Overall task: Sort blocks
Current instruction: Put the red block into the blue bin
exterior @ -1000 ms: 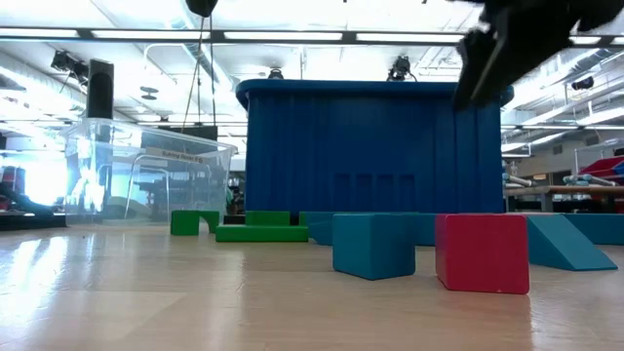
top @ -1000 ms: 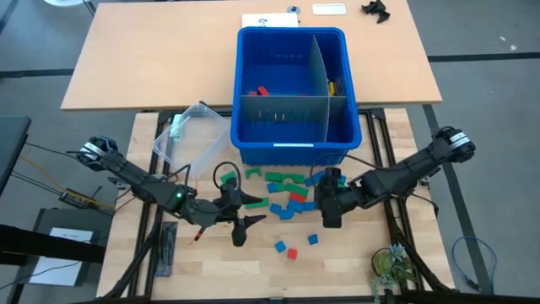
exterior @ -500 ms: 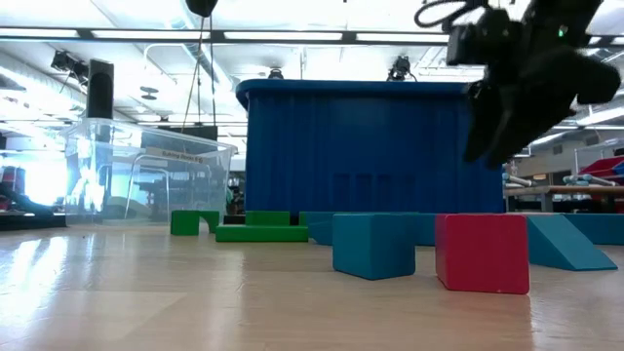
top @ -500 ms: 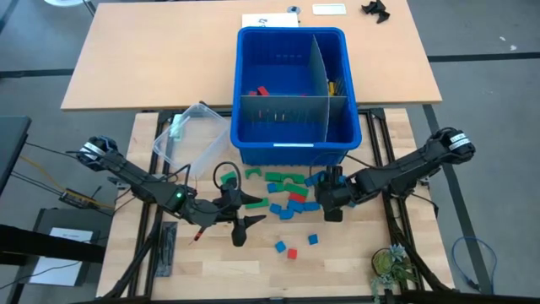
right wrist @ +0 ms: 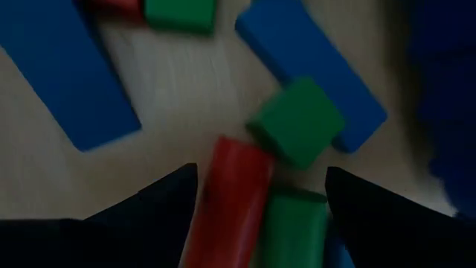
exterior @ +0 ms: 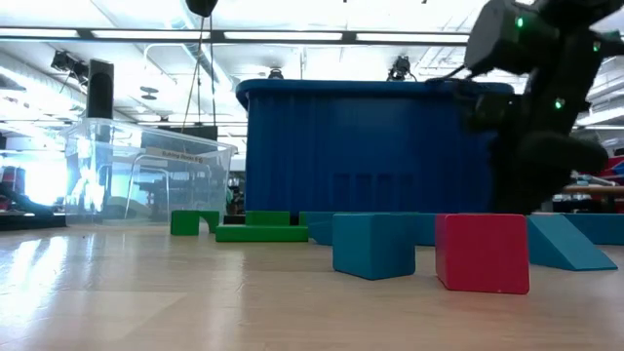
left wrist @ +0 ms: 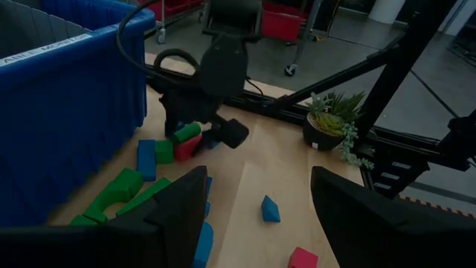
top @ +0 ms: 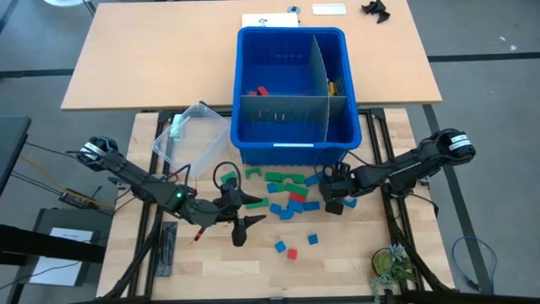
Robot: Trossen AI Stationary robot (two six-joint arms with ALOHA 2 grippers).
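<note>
1. While the left gripper (top: 239, 213) hangs well above the table in the lower-left part of the high view with its fingers spread and nothing between them, it sits just beside the left edge of the scattered blocks (top: 287, 190); any low drift toward the centre risks nudging the green arch block (top: 228, 179) and the green bar (top: 256, 203) out of place.
2. Near the frame's centre, the blocks lie packed on the wooden table (top: 354, 253) just below the blue bin (top: 293, 143), several touching or overlapping. A grasp there likely catches two pieces at once or squeezes one out sideways.
3. Right of centre, the right gripper (top: 335, 201) is down at the right end of that cluster, jaws wide apart and holding nothing. Its wrist view shows a red block (right wrist: 227, 201) between the fingers with a green block (right wrist: 297, 123) and another green block (right wrist: 291, 227) pressed against it, so closing could pinch a green neighbour along with the red one, or tip the red one.
4. Since that wrist view is blurred, whether the fingers truly straddle the red block alone is hard to judge; a misaligned close would push it away.
5. Toward the lower right of the cluster, three loose blocks, including a red cube (top: 292, 252), lie apart and could be knocked farther off by a sweeping arm.
</note>
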